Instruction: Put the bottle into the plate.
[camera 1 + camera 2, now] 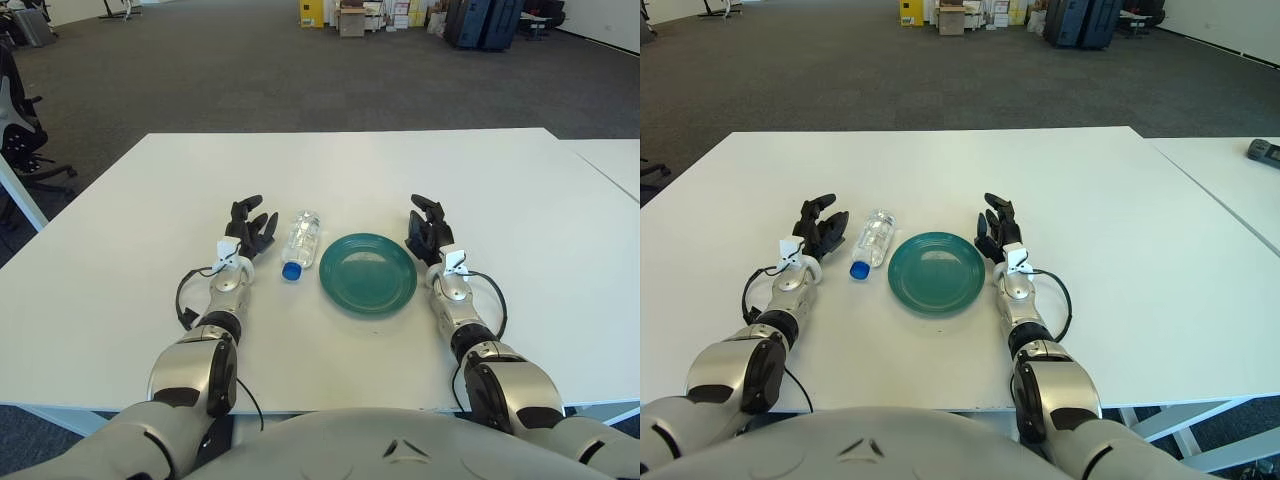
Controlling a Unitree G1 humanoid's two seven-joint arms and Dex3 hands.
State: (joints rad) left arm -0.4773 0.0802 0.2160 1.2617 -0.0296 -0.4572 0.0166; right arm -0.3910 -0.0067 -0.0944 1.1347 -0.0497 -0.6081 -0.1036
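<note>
A clear plastic bottle (301,240) with a blue cap lies on its side on the white table (130,250), cap toward me. A round green plate (368,272) sits just right of it, empty. My left hand (250,229) rests on the table just left of the bottle, fingers spread, holding nothing and not touching it. My right hand (429,225) rests at the plate's right edge, fingers relaxed and empty.
A second white table (610,160) stands to the right with a narrow gap between. A dark device (1265,151) lies on it. Office chairs (20,130) stand at the far left, boxes and cases at the back of the room.
</note>
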